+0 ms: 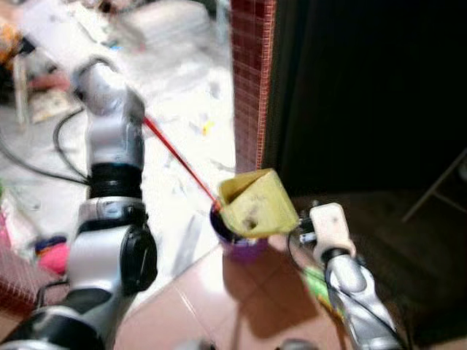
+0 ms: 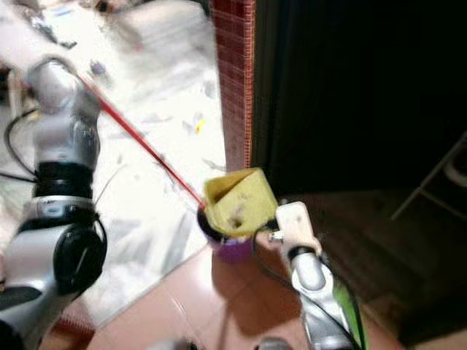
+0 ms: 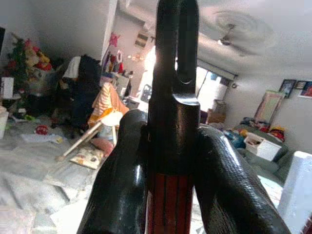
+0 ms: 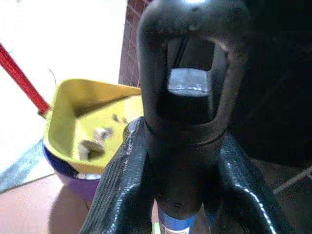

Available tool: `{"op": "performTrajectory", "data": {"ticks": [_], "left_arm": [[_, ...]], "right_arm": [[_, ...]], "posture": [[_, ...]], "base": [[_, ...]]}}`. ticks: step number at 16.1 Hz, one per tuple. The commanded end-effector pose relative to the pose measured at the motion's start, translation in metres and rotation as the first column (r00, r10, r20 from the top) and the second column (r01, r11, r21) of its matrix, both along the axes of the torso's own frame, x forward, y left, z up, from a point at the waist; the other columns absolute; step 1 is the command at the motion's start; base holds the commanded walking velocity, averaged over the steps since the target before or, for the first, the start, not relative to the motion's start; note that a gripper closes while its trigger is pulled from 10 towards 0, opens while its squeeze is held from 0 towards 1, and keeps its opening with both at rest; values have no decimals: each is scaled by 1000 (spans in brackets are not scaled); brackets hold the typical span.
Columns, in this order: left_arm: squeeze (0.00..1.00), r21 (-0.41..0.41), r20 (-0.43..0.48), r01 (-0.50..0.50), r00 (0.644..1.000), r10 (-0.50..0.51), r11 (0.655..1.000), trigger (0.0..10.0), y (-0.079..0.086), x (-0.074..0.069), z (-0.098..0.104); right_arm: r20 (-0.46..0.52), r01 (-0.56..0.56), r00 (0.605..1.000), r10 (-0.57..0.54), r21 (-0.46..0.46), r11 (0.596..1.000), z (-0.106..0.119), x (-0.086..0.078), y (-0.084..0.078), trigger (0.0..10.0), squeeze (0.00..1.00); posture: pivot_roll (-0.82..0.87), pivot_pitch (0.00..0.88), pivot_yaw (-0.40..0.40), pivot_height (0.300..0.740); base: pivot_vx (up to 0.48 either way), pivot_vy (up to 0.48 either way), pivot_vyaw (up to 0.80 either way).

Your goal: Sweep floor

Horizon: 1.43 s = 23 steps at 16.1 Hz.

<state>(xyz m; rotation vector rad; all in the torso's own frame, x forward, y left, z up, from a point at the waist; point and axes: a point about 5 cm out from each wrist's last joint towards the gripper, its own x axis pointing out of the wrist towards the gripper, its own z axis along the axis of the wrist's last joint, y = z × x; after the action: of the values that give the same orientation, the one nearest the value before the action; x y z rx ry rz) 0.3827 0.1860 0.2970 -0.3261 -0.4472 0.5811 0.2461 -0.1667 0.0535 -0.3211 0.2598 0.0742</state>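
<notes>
Now | we tip yellow dustpan (image 1: 257, 204) over purple bin (image 1: 241, 244) | left hand (image 3: 170, 161) clenched on red handle (image 1: 179, 162) (light, stiff; grip high) | right hand (image 4: 187, 161) clenched on broom handle (image 4: 187, 97)

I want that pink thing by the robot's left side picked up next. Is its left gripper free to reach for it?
Probably not: the left gripper is shut on the red dustpan handle, tipping the yellow dustpan over the purple bin. The pink object lies partly hidden.

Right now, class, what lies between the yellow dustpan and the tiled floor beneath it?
A purple bin sits under the yellow dustpan, on the tiled floor; the head views show it.
</notes>
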Motion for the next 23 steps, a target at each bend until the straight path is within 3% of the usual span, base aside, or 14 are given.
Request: {"op": "performTrajectory", "data": {"ticks": [1, 5, 7, 15, 20, 23], "left_arm": [[0, 39, 105, -8, 995, 4, 999, 10000, -5, -5, 23], [0, 101, 136, -18, 991, 4, 995, 10000, -7, -7, 28], [0, 172, 163, -25, 987, -4, 985, 10000, -14, -10, 30], [0, 230, 197, -10, 980, -36, 973, 10000, -24, -10, 34], [0, 385, 228, -11, 970, -83, 923, 10000, -42, -13, 29], [0, 407, 235, -10, 967, -95, 913, 10000, -45, -12, 25]], "right_arm": [[-46, 4, 999, -3, 34, 999, -7, -3, -1, 10000, 0], [-47, 0, 999, 2, 32, 999, -7, -3, -1, 10000, 0], [-44, -1, 999, 3, 31, 1000, -6, -2, -1, 10000, 0], [-39, -2, 999, 3, 29, 1000, -6, -1, -1, 10000, 0], [-34, 4, 999, -3, 33, 999, -4, -3, -2, 10000, 0], [-40, 20, 999, -18, 47, 999, -3, -10, -7, 10000, 0]], "posture": [[-130, 0, 124, 740], [-129, 0, 122, 740], [-132, 0, 120, 740], [-136, 0, 123, 740], [-152, 0, 127, 740], [-175, 0, 124, 740]], "base": [[281, 371, 0], [0, 0, 0], [0, 0, 0], [0, 0, 0], [0, 0, 0], [0, 0, 0]]}}
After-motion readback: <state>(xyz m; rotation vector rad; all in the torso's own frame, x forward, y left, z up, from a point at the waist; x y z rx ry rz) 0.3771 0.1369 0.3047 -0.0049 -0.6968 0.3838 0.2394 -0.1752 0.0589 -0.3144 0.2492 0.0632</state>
